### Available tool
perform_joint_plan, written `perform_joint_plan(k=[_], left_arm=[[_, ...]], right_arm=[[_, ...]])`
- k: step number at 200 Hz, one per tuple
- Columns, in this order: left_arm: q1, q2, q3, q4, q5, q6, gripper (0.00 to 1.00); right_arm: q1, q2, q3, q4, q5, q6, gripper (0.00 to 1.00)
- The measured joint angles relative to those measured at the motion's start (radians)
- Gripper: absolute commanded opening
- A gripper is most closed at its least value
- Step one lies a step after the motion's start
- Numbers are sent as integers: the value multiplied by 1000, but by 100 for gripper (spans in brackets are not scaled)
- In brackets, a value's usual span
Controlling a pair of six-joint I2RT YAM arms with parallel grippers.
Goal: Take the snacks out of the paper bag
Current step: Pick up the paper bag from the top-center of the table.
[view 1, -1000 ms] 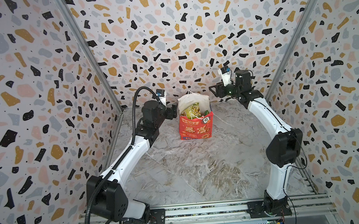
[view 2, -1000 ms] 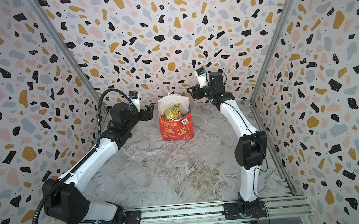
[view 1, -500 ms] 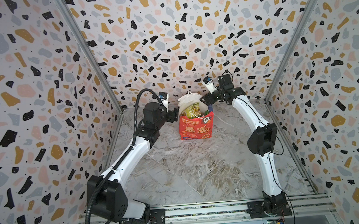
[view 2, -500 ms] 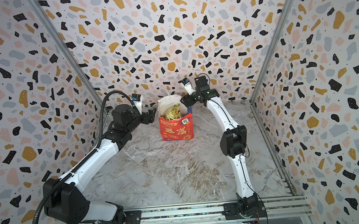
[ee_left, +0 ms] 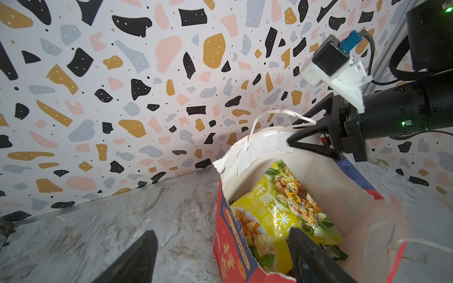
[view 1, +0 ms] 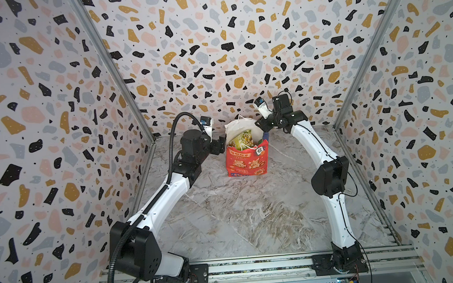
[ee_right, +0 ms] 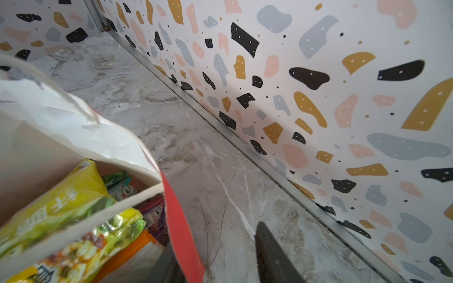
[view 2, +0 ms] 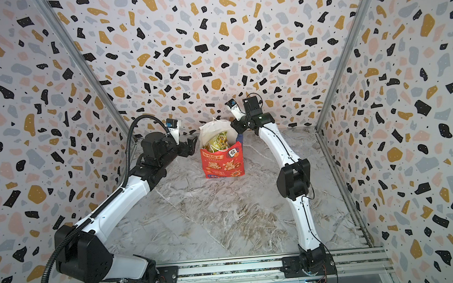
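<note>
Paper bag — right tool (jaws astride) has reached its rim.

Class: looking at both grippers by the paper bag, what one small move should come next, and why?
Probably close the right gripper on the wall of the paper bag: its wrist view shows the red wall between its open fingers, not yet pinched. That would steady the bag while the open left gripper, at the opposite side, goes for the yellow packet.
</note>
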Motion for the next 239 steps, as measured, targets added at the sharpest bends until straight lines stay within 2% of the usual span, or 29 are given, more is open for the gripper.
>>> perform_joint_plan(k=[15, 40, 74, 143, 181, 213, 239], left_arm=[[0, 0, -2, 0, 0, 0, 84], [0, 0, -2, 2, -2, 0, 84], [0, 0, -3, 7, -3, 0, 85], [0, 39, 29, 13, -4, 0, 83], [0, 45, 47, 14, 0, -4, 81], [-7, 23, 36, 15, -1, -17, 78], [-29, -67, -40, 36, -16, -48, 75]], right_arm=[[4, 0, 0, 6, 6, -2, 21], [9, 0, 0, 9, 3, 1, 18], [11, 0, 0, 19, 11, 0, 0], [8, 0, 11, 19, 53, 53, 0], [-5, -13, 5, 16, 23, 51, 0], [-5, -108, -111, 18, -40, 1, 0], [0, -212, -235, 29, -93, -56, 0]])
